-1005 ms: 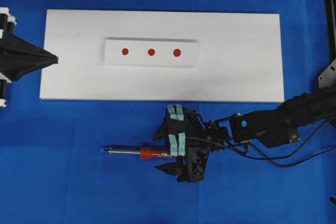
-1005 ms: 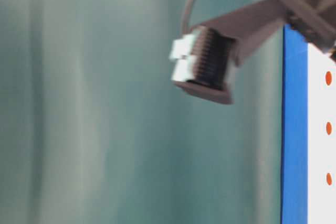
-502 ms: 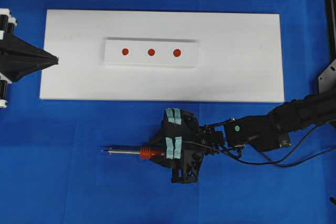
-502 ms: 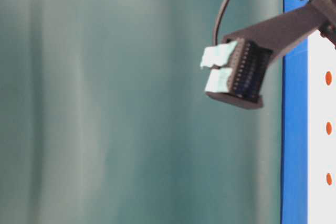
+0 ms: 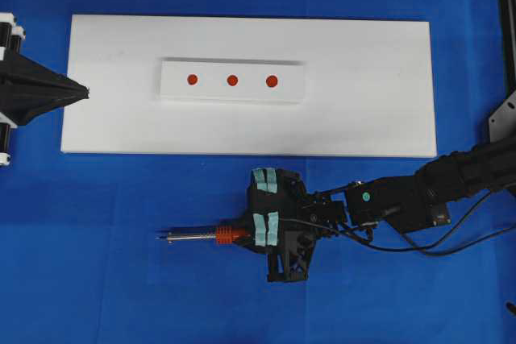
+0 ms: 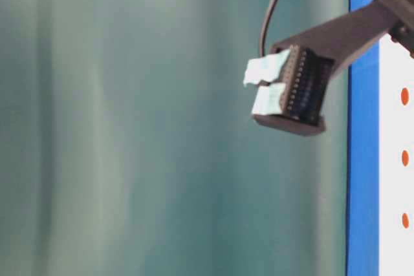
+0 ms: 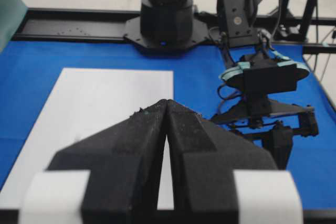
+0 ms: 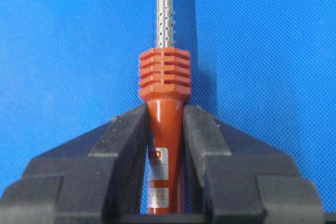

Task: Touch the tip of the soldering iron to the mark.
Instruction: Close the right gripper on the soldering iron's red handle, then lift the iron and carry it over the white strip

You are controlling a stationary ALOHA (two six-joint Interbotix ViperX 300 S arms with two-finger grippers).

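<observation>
The right hand (image 5: 260,232) is gripping the soldering iron (image 5: 216,235) by its red-orange handle, jaws pressed against both sides just behind the ribbed collar. The iron is lying low over the blue surface (image 5: 121,279), its long axis running sideways in the overhead view, with the tip (image 5: 160,238) pointing away from the hand. The mark (image 5: 232,80) is sitting on the white block (image 5: 177,90), up the picture from the tip and well apart. The left hand (image 5: 48,92) is resting closed and empty at the white board's (image 5: 363,118) end.

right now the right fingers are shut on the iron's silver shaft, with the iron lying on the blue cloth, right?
Not the shaft. The right wrist view shows the right fingers shut on the soldering iron at its red-orange handle, just behind the ribbed collar. It does lie on the blue cloth.
</observation>
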